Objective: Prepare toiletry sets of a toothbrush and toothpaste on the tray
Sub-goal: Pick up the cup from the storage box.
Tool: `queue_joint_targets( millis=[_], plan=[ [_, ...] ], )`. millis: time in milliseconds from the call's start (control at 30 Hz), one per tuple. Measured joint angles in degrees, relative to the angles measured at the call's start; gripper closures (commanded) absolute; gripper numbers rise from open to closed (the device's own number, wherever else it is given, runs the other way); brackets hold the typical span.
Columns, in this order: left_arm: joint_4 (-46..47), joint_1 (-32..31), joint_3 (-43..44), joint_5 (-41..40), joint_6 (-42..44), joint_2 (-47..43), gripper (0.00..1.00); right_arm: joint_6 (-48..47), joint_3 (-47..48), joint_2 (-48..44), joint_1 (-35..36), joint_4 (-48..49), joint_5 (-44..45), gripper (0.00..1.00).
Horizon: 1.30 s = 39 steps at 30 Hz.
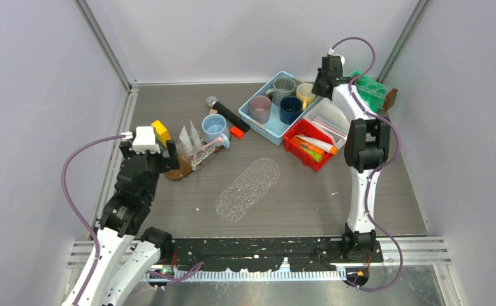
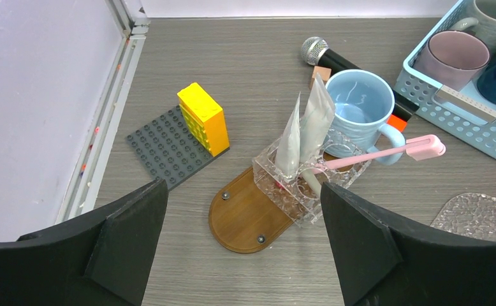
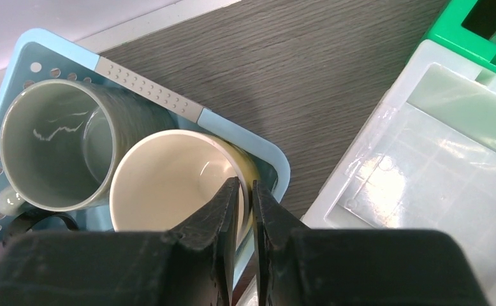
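A pink toothbrush (image 2: 386, 152) and two white toothpaste tubes (image 2: 304, 127) stand in a clear acrylic holder (image 2: 296, 191) on a wooden base (image 2: 242, 220). My left gripper (image 2: 242, 191) is open and empty, hovering high to the left of that holder (image 1: 197, 153). A red bin (image 1: 296, 155) holds a white tube (image 1: 319, 143) and orange and green tubes (image 1: 308, 152). The clear textured oval tray (image 1: 248, 189) lies mid-table, bare. My right gripper (image 3: 245, 183) is at the back right, shut on the rim of a cream mug (image 3: 169, 185) in the blue basket (image 3: 277, 162).
The blue basket (image 1: 258, 127) also holds grey, pink and dark blue mugs. A light blue mug (image 2: 360, 111), a black microphone (image 2: 325, 56), a yellow brick (image 2: 204, 118) and a grey baseplate (image 2: 166, 150) sit near the holder. A white box (image 3: 417, 166) and a green rack (image 1: 370, 89) stand at the back right.
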Motion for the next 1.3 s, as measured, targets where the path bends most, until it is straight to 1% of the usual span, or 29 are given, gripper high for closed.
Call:
queue_joint_targets(
  millis=[267, 433, 567, 600, 667, 733, 867, 1000, 1167, 1300],
  plan=[
    [0.0, 0.0, 0.0, 0.0, 0.0, 0.1, 0.08, -1.5, 4.1, 2.2, -0.1, -3.2, -1.1, 0.8],
    [0.0, 0.0, 0.0, 0.0, 0.0, 0.5, 0.09, -2.5, 7.9, 4.5, -0.2, -5.8, -2.2, 0.75],
    [0.0, 0.0, 0.0, 0.0, 0.0, 0.9, 0.09, -3.2, 10.1, 7.1, -0.2, -7.4, -2.9, 0.73],
    [0.0, 0.0, 0.0, 0.0, 0.0, 0.9, 0.09, -3.3, 10.6, 7.5, -0.2, -7.5, -3.1, 0.74],
    [0.0, 0.0, 0.0, 0.0, 0.0, 1.0, 0.09, -3.6, 11.0, 7.5, -0.2, -8.2, -3.3, 0.79],
    [0.0, 0.0, 0.0, 0.0, 0.0, 1.1, 0.1, -4.2, 11.1, 7.5, -0.2, -8.6, -3.4, 0.89],
    [0.0, 0.0, 0.0, 0.0, 0.0, 1.1, 0.1, -5.4, 11.1, 7.5, -0.2, -9.0, -3.4, 0.98],
    [0.0, 0.0, 0.0, 0.0, 0.0, 1.3, 0.08, -6.2, 11.1, 7.1, 0.0, -9.3, -3.0, 1.0],
    [-0.3, 0.0, 0.2, 0.4, -0.3, 2.7, 0.05, -7.7, 10.9, 5.8, 0.7, -11.9, -1.4, 1.0],
    [-2.4, 0.0, 3.5, 1.4, -0.4, 5.0, 0.04, -9.6, 10.3, 2.8, 1.1, -13.6, 0.3, 1.0]
  ],
)
